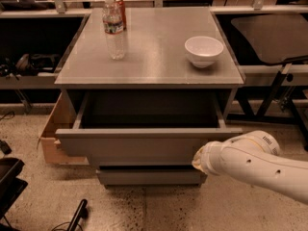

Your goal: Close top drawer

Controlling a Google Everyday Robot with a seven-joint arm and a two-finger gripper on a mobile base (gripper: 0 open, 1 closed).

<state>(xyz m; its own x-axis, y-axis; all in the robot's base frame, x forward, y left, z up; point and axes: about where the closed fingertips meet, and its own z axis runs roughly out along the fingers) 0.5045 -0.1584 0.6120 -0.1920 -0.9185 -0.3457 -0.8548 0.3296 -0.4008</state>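
Observation:
The top drawer is a wide grey drawer with a plain front. It stands partly pulled out of the grey cabinet, and its dark inside shows empty. My white arm comes in from the lower right. My gripper is at the arm's end, against the right part of the drawer's front panel and mostly hidden behind the wrist.
On the cabinet top stand a water bottle, a red can behind it and a white bowl. A narrower drawer front sits below. A cardboard box is at the left, and black metal legs at the right.

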